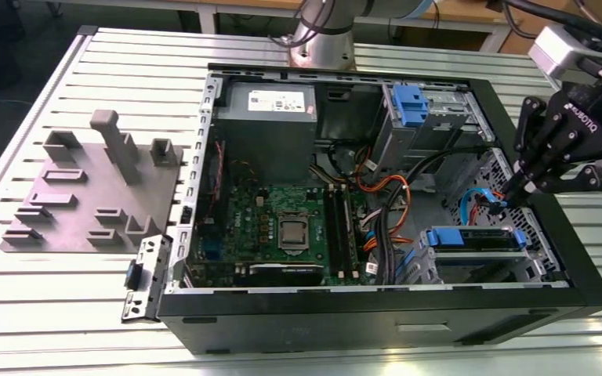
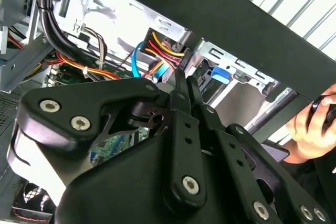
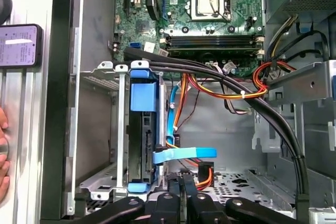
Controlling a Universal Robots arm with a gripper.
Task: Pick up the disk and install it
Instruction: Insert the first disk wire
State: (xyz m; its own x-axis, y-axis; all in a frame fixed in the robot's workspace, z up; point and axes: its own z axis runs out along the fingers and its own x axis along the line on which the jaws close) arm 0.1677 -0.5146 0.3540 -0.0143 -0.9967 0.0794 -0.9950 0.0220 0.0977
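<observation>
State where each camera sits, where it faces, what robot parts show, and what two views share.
Exterior view: off the arm, looking down into the open case; hand at its right.
First wrist view: on the arm, past the hand toward the disk.
Second wrist view: on the arm, behind the hand, facing cables.
Shared: disk, in exterior and first wrist views.

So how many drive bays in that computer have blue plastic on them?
2: the upper bay beside the power supply, and the lower bay holding the disk, near the claw. Cables may hide more.
</observation>
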